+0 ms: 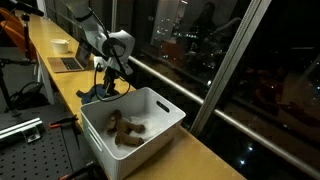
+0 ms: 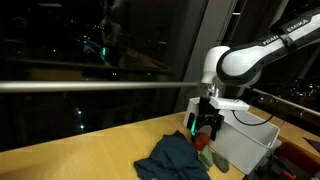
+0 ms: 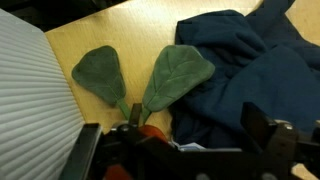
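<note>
Okay, in an exterior view the black two-finger gripper [image 1: 107, 88] hangs just beside the white plastic bin [image 1: 172, 110], fingers spread wide, holding nothing. In an exterior view it hovers right over the red plush vegetable with green fabric leaves [image 2: 203, 143], lying on the wooden counter [image 2: 90, 150] against the crumpled dark blue cloth [image 2: 172, 158]. Wrist view: I'd centre on the red body [image 3: 148, 130], not the leaves [image 3: 175, 72], keeping clear of cloth.

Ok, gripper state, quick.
Gripper: open, clamping nothing; it hangs low over the leafy plush toy, next to the dark blue cloth.
</note>
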